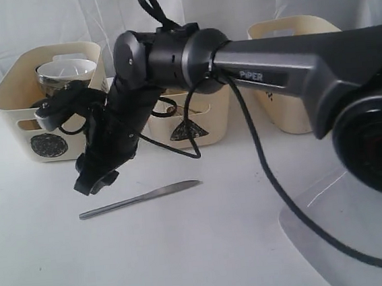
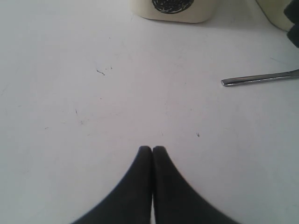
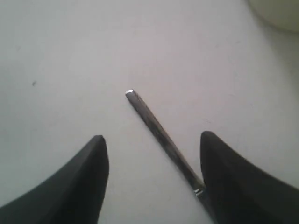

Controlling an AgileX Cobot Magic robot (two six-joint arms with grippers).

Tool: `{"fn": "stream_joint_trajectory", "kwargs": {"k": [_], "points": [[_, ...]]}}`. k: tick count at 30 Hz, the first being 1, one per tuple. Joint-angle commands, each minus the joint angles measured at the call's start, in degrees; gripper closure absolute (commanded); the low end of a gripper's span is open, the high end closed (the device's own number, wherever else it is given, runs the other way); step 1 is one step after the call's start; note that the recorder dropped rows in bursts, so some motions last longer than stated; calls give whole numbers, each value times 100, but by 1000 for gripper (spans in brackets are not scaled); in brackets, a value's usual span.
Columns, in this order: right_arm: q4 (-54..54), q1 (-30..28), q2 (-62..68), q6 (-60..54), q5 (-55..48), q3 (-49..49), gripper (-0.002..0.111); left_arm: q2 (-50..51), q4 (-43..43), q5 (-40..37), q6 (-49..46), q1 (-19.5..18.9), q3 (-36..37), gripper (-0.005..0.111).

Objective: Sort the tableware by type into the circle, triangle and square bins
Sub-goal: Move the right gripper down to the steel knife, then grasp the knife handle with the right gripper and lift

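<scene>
I take the cream plastic tub with a black scribbled circle [image 1: 49, 144] as my mark. In it stands a shiny round steel vessel [image 1: 66, 75]; I cannot tell whether it is a mug or a bowl. Just beside that tub, toward the right arm's side, sits the cream plastic tub with a black scribbled triangle [image 1: 213, 124], its inside hidden from me by the arm. Farther along the same row is a third cream plastic tub [image 1: 286, 73], whose mark and contents I cannot see. On the white table [image 1: 40, 265] in front of the circle tub, apart from it, a slim steel table knife [image 1: 139, 199] lies flat. My right gripper [image 3: 153, 137] hangs low over the knife with its fingers spread wide and gripping nothing, the handle running between them. My left gripper [image 2: 152, 150] hovers over bare table in front of the circle tub, fingers pressed together and empty.
</scene>
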State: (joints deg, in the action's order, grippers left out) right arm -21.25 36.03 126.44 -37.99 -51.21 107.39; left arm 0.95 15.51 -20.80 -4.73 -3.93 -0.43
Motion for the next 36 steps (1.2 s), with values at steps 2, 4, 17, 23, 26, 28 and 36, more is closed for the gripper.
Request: {"fn": "stream_joint_trajectory", "kwargs": {"k": [2, 4, 17, 23, 26, 28, 36], "points": [[673, -10, 667, -882, -1143, 579, 53, -29, 58, -229, 29, -3, 43, 107], [755, -10, 803, -983, -1143, 590, 53, -29, 58, -229, 29, -3, 43, 107], [809, -10, 939, -1134, -473, 569, 53, -29, 58, -229, 29, -3, 43, 107], [820, -10, 1122, -1134, -413, 569, 53, -29, 58, -229, 29, -3, 43, 107], [809, -10, 1219, -1134, -426, 569, 53, -29, 58, -229, 29, -3, 43, 107], [810, -10, 1278, -1134, -495, 569, 53, -29, 58, -229, 29, -3, 43, 107], [524, -10, 1289, -1134, -1816, 580, 53, -29, 58, -229, 29, -3, 43, 107]]}}
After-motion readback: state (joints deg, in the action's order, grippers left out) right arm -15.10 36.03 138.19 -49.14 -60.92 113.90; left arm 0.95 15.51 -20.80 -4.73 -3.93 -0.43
